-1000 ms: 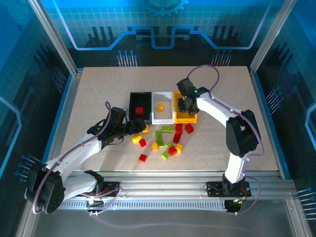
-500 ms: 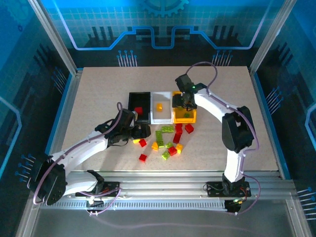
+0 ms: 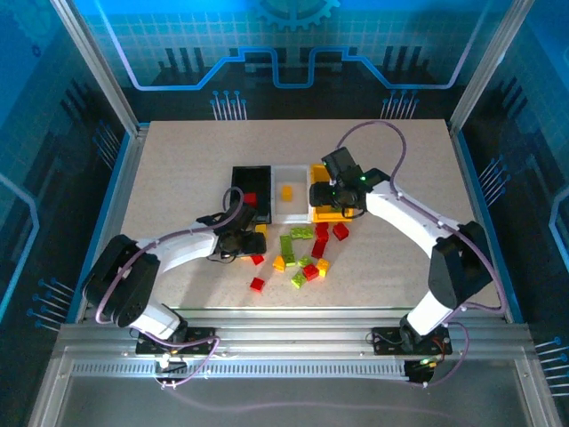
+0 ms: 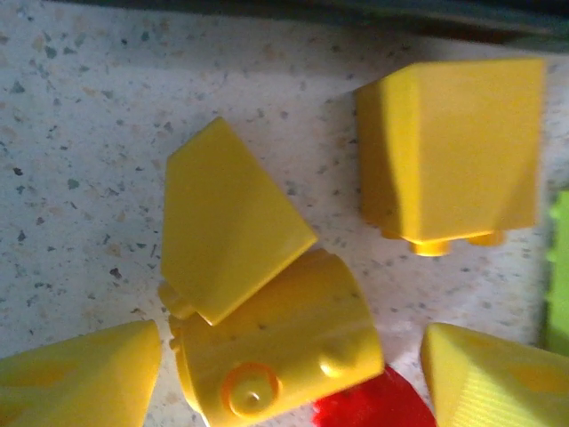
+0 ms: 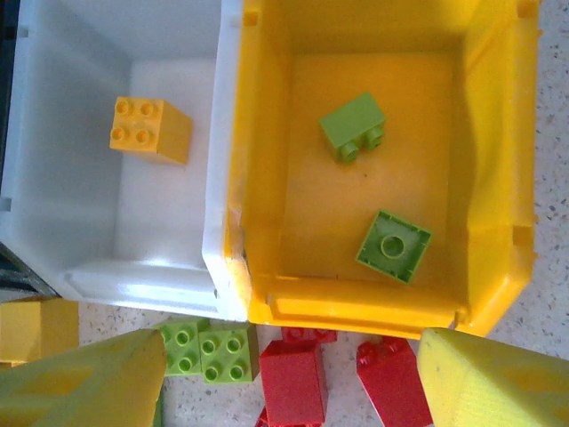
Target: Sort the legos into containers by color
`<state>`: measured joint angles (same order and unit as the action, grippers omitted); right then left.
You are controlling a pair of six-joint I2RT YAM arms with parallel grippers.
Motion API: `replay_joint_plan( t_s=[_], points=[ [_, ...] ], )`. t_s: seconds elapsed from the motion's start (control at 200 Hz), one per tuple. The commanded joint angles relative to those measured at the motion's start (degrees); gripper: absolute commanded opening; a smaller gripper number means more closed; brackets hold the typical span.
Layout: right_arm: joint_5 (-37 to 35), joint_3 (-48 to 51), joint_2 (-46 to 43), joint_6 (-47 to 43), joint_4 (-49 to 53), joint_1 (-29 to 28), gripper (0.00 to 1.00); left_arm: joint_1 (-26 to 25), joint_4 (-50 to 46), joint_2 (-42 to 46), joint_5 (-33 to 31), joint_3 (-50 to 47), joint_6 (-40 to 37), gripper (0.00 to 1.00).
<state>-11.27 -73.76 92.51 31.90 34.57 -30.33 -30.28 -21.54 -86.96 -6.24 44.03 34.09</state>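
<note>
Three bins stand in a row: black (image 3: 240, 178), white (image 3: 277, 212) and yellow (image 3: 318, 213). The black bin holds a red lego (image 3: 250, 199). The white bin (image 5: 53, 169) holds a yellow-orange lego (image 5: 149, 131). Two green legos (image 5: 353, 127) (image 5: 393, 245) lie in the yellow bin (image 5: 258, 169). Loose red, yellow and green legos (image 3: 302, 253) lie in front of the bins. My left gripper (image 4: 293, 382) is open low over the yellow legos (image 4: 231, 227) (image 4: 280, 351) at the pile's left (image 3: 244, 242). My right gripper (image 5: 289, 387) is open above the yellow bin's near rim (image 3: 333, 194), red legos (image 5: 293, 382) under it.
A lone red lego (image 3: 257, 285) lies nearest the arms. A third yellow lego (image 4: 449, 151) and a red one (image 4: 373, 405) sit close to the left fingertips (image 4: 80, 374). Green legos (image 5: 209, 351) lie against the white bin's front wall. Bare table surrounds the bins and pile.
My left gripper has dropped closer to the yellow legos at the pile's left. The right arm's elbow swung out to the right and its gripper shifted slightly toward the yellow bin's near rim.
</note>
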Motion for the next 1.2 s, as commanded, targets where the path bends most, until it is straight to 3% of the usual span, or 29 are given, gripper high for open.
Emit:
replay_joint_plan(
  t_s=[0.0, 0.435, 0.62, 0.725, 0.805, 0.976, 1.196],
  points=[
    [1.0, 1.5, -3.3, 0.4, -1.8, -0.3, 0.76, -0.2, 0.5, -1.1, -3.1, 0.0, -0.7, 0.72],
    [0.7, 3.2, -4.6, 0.6, -2.4, -0.2, 0.76, -0.6, -0.1, 1.8, -2.7, -2.1, 0.0, 0.41],
    [0.5, 4.6, -6.0, 0.8, -2.7, -0.2, 0.76, -3.2, -4.4, 13.4, -1.6, -1.3, 1.5, 0.4],
    [0.3, 6.8, -7.8, 1.4, -3.1, -0.1, 0.76, -3.4, -5.4, 14.9, 0.1, 4.2, 1.7, 0.41],
    [0.0, 9.3, -9.8, 2.1, -3.4, -0.1, 0.76, -3.3, -4.3, 12.1, 0.4, 9.9, 1.1, 0.4],
    [-0.3, 13.8, -13.6, 3.1, -2.6, 0.2, 0.76, -3.7, -2.0, -2.0, 0.4, 25.3, -1.3, 0.39],
    [-0.6, 17.3, -18.3, 3.9, -1.0, 0.4, 0.76, -3.7, -6.3, -21.3, -5.3, 44.1, -5.3, 0.37]
  ],
)
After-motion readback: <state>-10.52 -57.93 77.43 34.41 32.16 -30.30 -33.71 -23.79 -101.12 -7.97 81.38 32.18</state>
